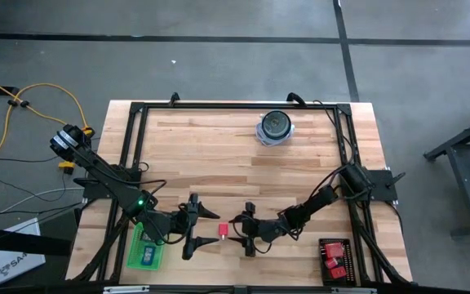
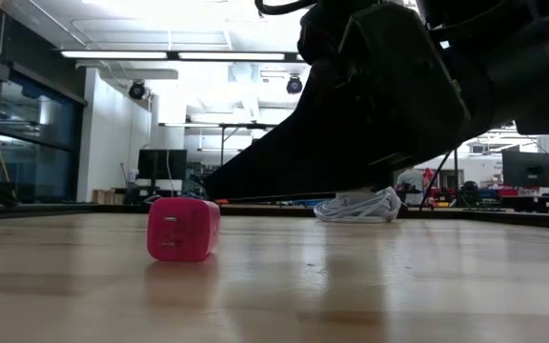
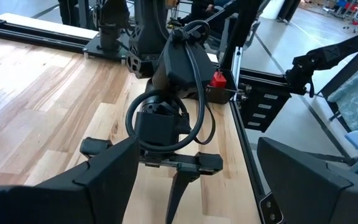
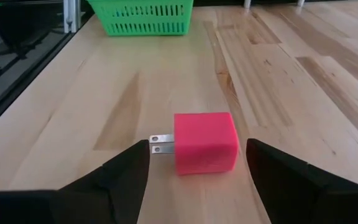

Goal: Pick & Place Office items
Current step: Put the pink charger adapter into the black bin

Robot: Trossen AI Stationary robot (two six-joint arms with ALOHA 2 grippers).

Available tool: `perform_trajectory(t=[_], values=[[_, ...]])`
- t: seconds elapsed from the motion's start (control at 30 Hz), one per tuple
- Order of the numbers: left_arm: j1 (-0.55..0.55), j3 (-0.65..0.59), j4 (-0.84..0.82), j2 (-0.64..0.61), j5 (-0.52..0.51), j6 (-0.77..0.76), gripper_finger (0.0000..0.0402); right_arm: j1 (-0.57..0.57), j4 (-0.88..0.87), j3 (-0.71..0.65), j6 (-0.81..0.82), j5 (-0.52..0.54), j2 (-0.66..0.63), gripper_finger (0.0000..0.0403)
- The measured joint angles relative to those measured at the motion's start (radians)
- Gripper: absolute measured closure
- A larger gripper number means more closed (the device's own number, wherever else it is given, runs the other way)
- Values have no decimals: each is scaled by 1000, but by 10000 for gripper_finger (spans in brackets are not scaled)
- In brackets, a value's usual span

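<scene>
The pink plug block (image 4: 205, 142) lies flat on the bare desk (image 1: 243, 155) near its front edge, between the two grippers, at about 6 o'clock from the desk's centre in the overhead view. It sits just ahead of the right gripper (image 1: 246, 229), centred in the gap between that gripper's widely spread fingers (image 4: 98, 186), so the right arm looks the better placed to take it; judging from this, a short advance and a close would do. The left gripper (image 1: 192, 226), also spread wide, waits at about 9 o'clock from the block, a little farther off. The block's long axis runs crosswise to the right gripper's line of approach, with its two metal prongs (image 4: 161, 144) pointing out to one side toward one finger. It is a squarish, smooth, bright pink cube with rounded edges, probably rigid and light. Farther out, a green basket (image 1: 147, 251) holding small items sits at 8 o'clock near the left arm, a black tray (image 1: 334, 260) with red pieces at 4 o'clock, and a round dark-and-white object (image 1: 275, 127) at 1 o'clock.
</scene>
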Motion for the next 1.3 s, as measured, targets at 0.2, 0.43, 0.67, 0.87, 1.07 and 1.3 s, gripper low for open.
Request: perform_trajectory(t=[0.2, 0.43, 0.67, 0.87, 1.07, 1.3], values=[[0, 0, 0, 0, 0, 0, 85, 0, 1, 0, 0, -17, 0, 149], [0, 0, 0, 0, 0, 0, 85, -2, 0, 0, 0, -32, 0, 149], [0, 0, 0, 0, 0, 0, 85, -20, 0, 0, 3, -42, 0, 149], [0, 0, 0, 0, 0, 0, 85, -31, 0, 0, 0, -53, 0, 149], [0, 0, 0, 0, 0, 0, 85, -32, -3, 0, -8, -48, 0, 149], [0, 0, 0, 0, 0, 0, 85, -32, -9, 6, -30, -27, 0, 149]])
